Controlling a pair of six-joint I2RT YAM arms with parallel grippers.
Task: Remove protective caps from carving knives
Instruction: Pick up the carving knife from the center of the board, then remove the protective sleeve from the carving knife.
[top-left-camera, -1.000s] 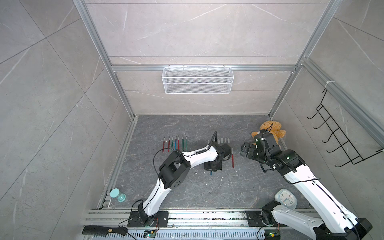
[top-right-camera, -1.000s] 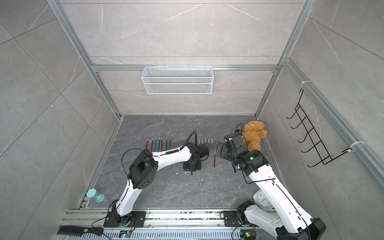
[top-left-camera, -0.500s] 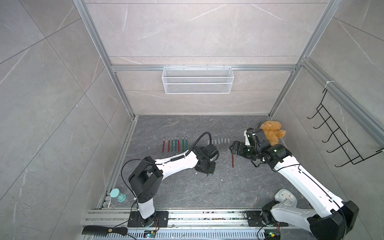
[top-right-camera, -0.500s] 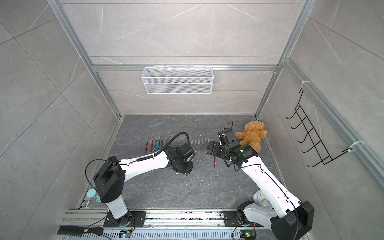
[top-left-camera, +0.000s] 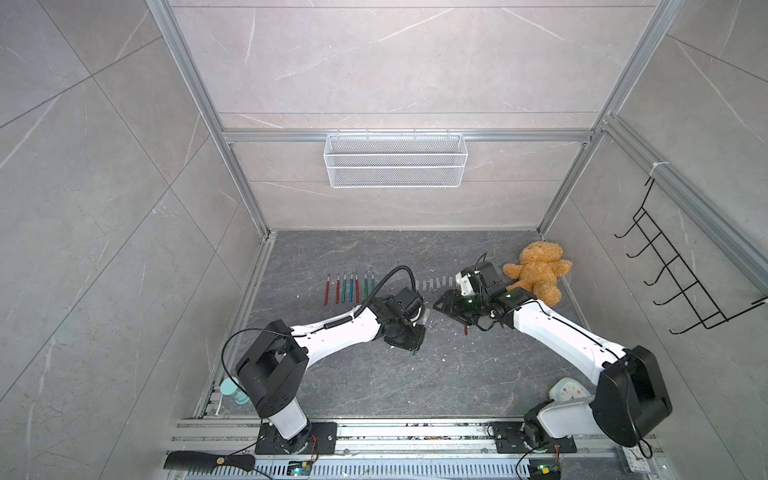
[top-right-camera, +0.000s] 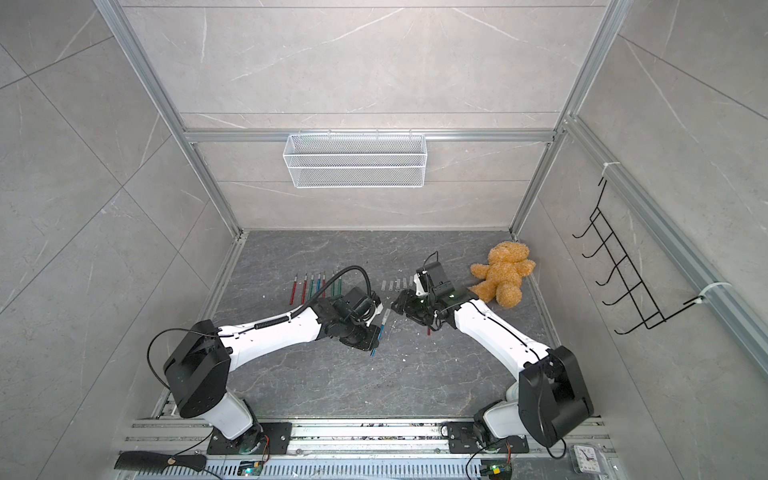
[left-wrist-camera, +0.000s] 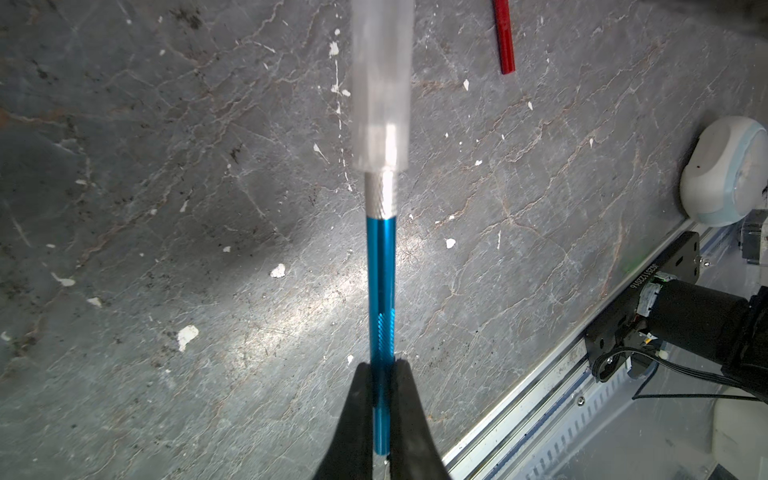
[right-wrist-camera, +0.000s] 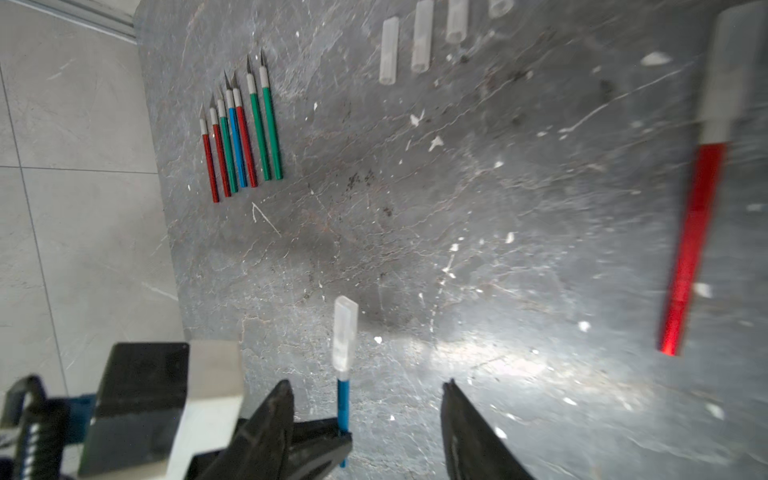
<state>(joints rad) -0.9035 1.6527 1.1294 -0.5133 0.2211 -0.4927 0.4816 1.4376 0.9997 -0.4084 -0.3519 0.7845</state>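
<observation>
My left gripper (left-wrist-camera: 383, 365) is shut on the handle of a blue carving knife (left-wrist-camera: 380, 291). A translucent protective cap (left-wrist-camera: 382, 83) covers its tip. It is held above the floor, also in a top view (top-right-camera: 380, 332). My right gripper (right-wrist-camera: 365, 386) is open, its fingertips just short of that cap (right-wrist-camera: 345, 332), not touching it. A red knife (right-wrist-camera: 690, 249) lies to the right with its cap (right-wrist-camera: 723, 75) on. Several uncapped knives (top-left-camera: 349, 289) lie in a row at the left, and several loose caps (top-left-camera: 432, 284) lie in a row behind the grippers.
A teddy bear (top-left-camera: 536, 270) sits at the right wall behind my right arm. A black comb (top-left-camera: 208, 461) lies on the front rail, a teal bottle (top-left-camera: 232, 390) at the front left, a white round object (top-left-camera: 569, 390) at the front right. A wire basket (top-left-camera: 395, 160) hangs on the back wall.
My right gripper has swung left from beside the teddy bear to the blue knife's capped tip. My left arm has drawn back a little, keeping its hold on the knife.
</observation>
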